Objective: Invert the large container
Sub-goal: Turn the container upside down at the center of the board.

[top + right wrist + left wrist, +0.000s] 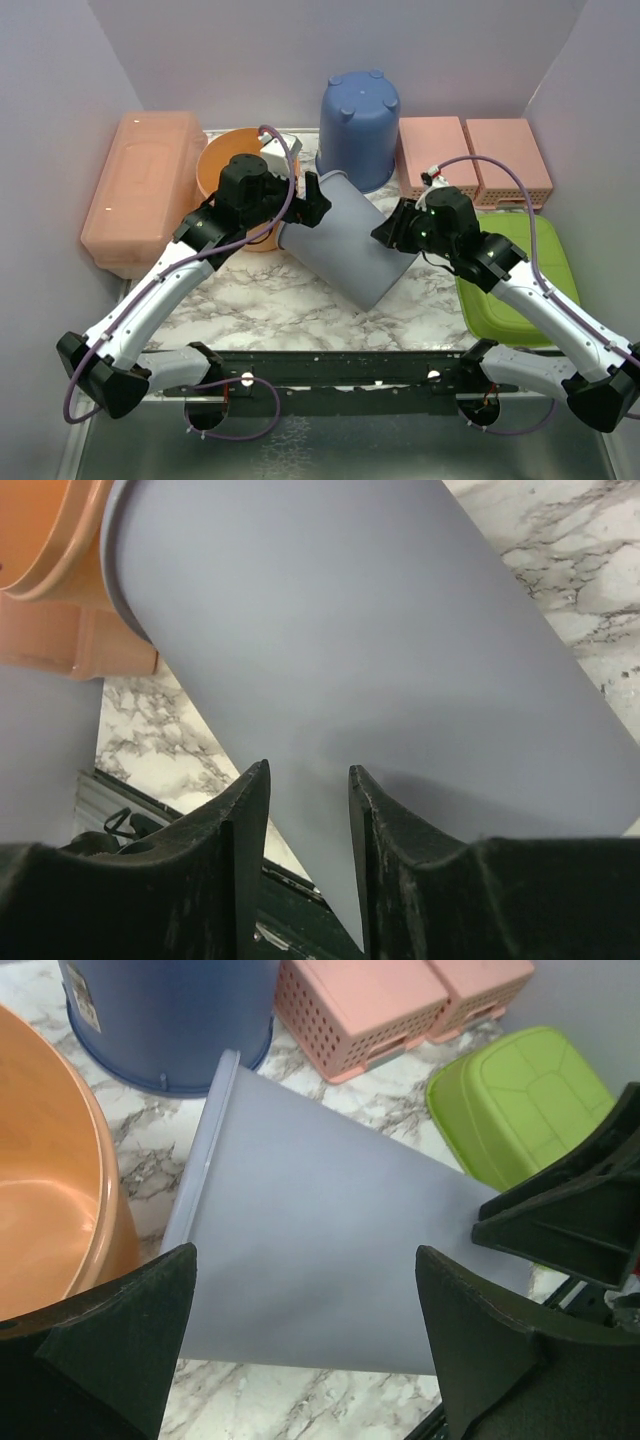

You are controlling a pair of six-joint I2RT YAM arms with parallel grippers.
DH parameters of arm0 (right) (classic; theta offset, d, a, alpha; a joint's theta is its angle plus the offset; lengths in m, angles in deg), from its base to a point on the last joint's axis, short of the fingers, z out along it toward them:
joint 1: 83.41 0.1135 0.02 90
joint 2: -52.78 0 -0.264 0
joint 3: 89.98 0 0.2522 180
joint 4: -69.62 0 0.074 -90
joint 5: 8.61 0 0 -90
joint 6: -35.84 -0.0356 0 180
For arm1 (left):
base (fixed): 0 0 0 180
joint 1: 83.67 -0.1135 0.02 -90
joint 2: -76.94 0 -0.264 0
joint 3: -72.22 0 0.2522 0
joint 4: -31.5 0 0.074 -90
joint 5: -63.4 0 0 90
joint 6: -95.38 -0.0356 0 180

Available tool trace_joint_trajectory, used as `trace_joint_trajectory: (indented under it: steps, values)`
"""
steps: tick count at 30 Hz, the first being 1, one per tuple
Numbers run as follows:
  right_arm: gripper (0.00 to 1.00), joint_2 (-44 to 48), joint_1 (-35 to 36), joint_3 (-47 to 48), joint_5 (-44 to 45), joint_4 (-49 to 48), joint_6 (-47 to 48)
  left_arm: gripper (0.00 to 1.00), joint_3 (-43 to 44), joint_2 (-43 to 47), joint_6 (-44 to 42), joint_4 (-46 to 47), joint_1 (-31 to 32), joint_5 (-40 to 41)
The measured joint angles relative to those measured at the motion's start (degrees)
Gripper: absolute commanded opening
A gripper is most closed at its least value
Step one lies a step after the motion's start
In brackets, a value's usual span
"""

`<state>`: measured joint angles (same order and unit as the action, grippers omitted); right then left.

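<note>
The large container (345, 250) lies on its side in the middle of the desk (270, 305). It is a plain grey tub. Its bottom points to 4 o'clock and its open end points to 10 o'clock.

It looks like smooth plastic, so I think it is light, a bit bendy and slippery. The round wall is wide and may slide out of a squeeze. The thin lip at the open end looks like the best place to hold.

The right fingers (308, 775) sit at the tub's 2 o'clock side. They are close together with grey wall showing in the gap. I cannot tell if they pinch it or just rest on it. The left fingers (305, 1260) are at the open end, spread wide, holding nothing.

Further back, an orange bowl (225, 160) sits at 10 o'clock, close to the lip. I cannot tell if they touch. A blue bucket (358, 125) stands upside down at 12 o'clock.

The left arm covers the open end from above, so the inside of the tub is hidden.
</note>
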<state>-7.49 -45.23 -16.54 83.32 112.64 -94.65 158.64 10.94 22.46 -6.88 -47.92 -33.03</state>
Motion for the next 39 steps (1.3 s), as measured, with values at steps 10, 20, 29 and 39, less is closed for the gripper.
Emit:
trace_joint_trajectory:
  steps: [10, 20, 29, 39]
  values:
    - [0.46, 3.48, 0.00, -3.45, 0.11, 0.55, -1.95, 0.88, 0.00, -5.90, -3.67, -1.95, 0.00, 0.17]
    - [0.45, 7.10, 0.00, -7.45, 0.15, 0.26, -4.50, 0.91, -0.42, -7.63, -6.51, -2.12, 0.00, 6.25]
    - [0.44, 5.16, 0.00, -7.34, 0.39, -1.81, -4.50, 0.85, -0.90, -11.34, -8.17, -1.86, 0.00, 8.26]
    - [0.50, 6.38, -0.02, -6.91, 6.19, 0.37, -3.21, 0.29, -1.68, -10.95, -7.58, 0.44, -0.46, 6.88]
